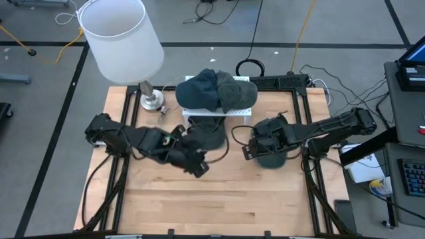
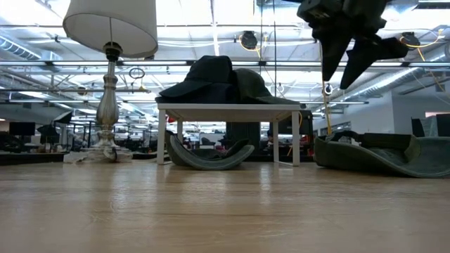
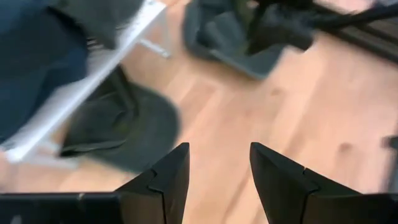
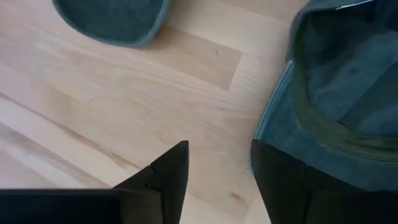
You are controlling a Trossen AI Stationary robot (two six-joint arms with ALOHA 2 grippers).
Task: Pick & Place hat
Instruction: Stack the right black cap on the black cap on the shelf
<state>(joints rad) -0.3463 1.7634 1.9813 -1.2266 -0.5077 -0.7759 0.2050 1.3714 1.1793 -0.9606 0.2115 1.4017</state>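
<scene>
A grey-green hat (image 1: 273, 159) (image 2: 380, 154) lies upside down on the wooden table at the right, its hollow facing up (image 4: 348, 74). My right gripper (image 1: 251, 147) (image 2: 344, 67) (image 4: 217, 152) hangs open above this hat's left edge, clear of it. A second dark hat (image 1: 209, 133) (image 2: 207, 156) (image 3: 124, 121) lies on the table, partly under the front of a white stand (image 1: 219, 111). A navy hat and a grey-green one (image 1: 216, 89) rest on top of the stand. My left gripper (image 1: 198, 158) (image 3: 217, 155) is open in the air near the second hat.
A lamp with a white shade (image 1: 119, 33) (image 2: 109, 70) stands at the back left of the table, beside the stand. Black rails (image 1: 312, 133) run along the table's sides. Bare wood (image 1: 219, 199) fills the near half.
</scene>
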